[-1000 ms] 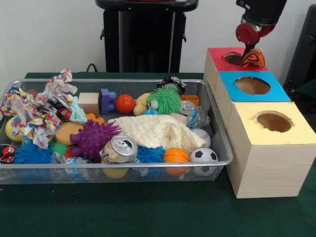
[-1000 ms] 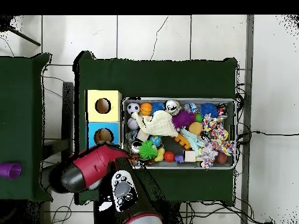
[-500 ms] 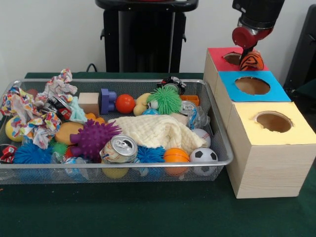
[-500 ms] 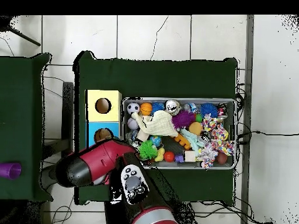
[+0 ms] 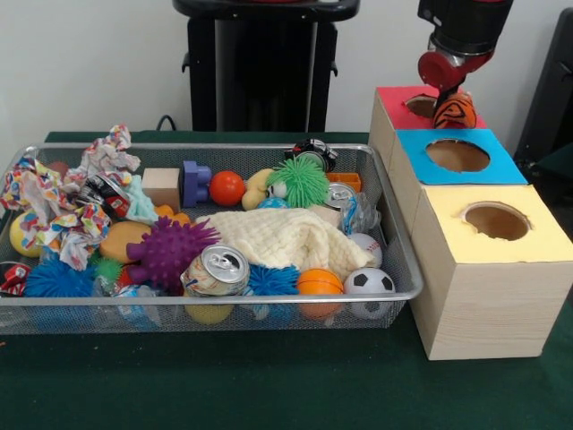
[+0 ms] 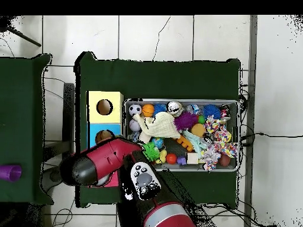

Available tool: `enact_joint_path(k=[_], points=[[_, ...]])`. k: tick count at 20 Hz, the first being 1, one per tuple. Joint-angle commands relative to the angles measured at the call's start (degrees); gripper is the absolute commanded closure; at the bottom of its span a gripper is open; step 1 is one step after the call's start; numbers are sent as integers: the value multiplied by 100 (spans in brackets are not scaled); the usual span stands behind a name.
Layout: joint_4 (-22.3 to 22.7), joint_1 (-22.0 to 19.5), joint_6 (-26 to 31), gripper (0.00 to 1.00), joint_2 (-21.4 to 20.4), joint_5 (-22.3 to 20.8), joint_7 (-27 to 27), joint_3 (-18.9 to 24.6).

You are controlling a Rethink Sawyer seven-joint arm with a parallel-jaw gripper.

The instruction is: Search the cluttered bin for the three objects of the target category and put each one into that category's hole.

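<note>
My gripper (image 5: 453, 97) hangs at the upper right of the front view, shut on an orange toy with black stripes (image 5: 456, 111). The toy sits just above the right edge of the round hole (image 5: 421, 105) in the red-topped box (image 5: 392, 96). From overhead, the red and black arm (image 6: 100, 165) covers that box and hides the gripper. The wire bin (image 5: 397, 260) holds a jumble of balls, spiky toys, cans, blocks, crumpled paper and a cream cloth (image 5: 286, 237).
A blue-topped box (image 5: 421, 148) and a yellow-topped box (image 5: 452, 215), each with a round hole, stand in a row with the red one beside the bin's right end. From overhead, the yellow box (image 6: 94, 100) and the bin rim (image 6: 180, 100) show.
The gripper and the striped toy have shifted slightly left over the red box. In the overhead view the arm has swung toward the right.
</note>
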Motion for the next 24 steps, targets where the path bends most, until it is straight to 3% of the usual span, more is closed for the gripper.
enact_joint_path(k=[1,17,24], points=[[-584,-519,-97,100,8,-600,-706,190],[1006,-823,-929,100,-931,-292,281,194],[1418,-457,-1304,100,-1169,-216,825,-79]])
